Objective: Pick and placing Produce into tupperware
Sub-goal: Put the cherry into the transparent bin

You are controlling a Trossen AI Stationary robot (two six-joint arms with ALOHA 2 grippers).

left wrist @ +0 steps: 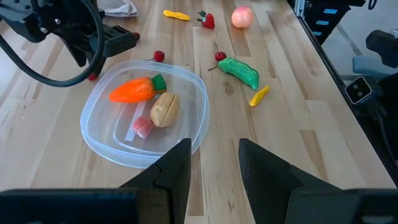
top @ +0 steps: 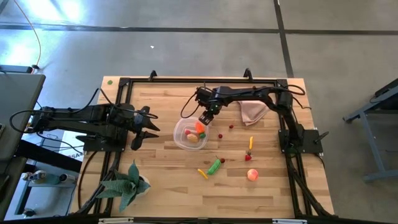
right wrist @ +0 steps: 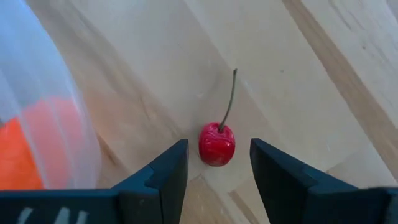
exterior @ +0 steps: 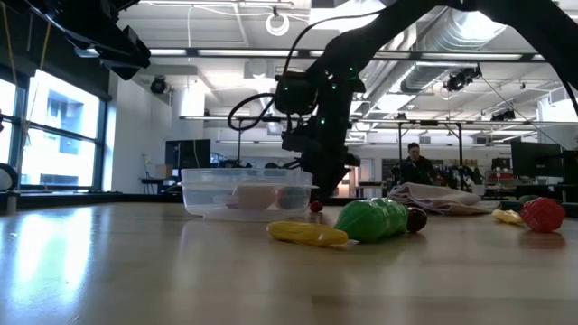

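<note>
The clear round tupperware (top: 189, 134) (left wrist: 146, 112) stands at mid table and holds an orange carrot (left wrist: 132, 90), a tan lump (left wrist: 163, 109) and a pink piece (left wrist: 143, 127). My right gripper (right wrist: 218, 155) (top: 208, 119) points down beside the tub's far right rim. It is open, with a finger on each side of a red cherry (right wrist: 217, 144) that lies on the wood, stem pointing away, and neither finger touches it. My left gripper (left wrist: 214, 155) (top: 146, 129) hovers open to the left of the tub.
A green pepper (top: 214, 166), yellow pieces (top: 202, 173) (top: 251, 142), a strawberry (top: 249, 157), a peach fruit (top: 252, 175) and more cherries (top: 219, 135) (top: 231, 127) lie right of the tub. A pink cloth (top: 252, 111) lies far right and a leafy plant (top: 127, 183) stands near left.
</note>
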